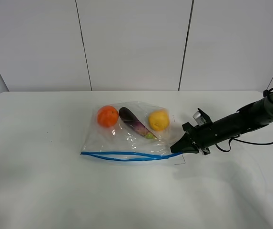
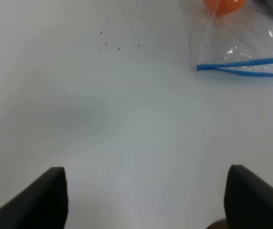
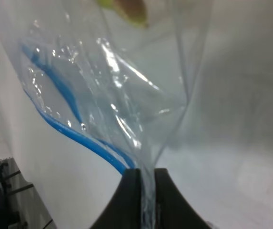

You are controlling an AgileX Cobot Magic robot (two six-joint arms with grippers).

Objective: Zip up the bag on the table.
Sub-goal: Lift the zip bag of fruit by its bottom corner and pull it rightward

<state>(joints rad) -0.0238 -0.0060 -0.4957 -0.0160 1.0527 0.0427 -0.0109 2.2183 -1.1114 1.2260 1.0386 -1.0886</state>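
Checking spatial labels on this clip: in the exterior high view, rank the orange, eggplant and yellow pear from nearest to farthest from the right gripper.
Measured from the right gripper, which pinches the bag at its right corner:
1. Yellow pear, at the bag's right end.
2. Eggplant, in the middle.
3. Orange, at the left end.

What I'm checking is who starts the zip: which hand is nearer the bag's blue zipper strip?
Right. The right hand pinches the bag at one end of the zipper strip. The left hand hangs open over bare table, apart from the strip's other end.
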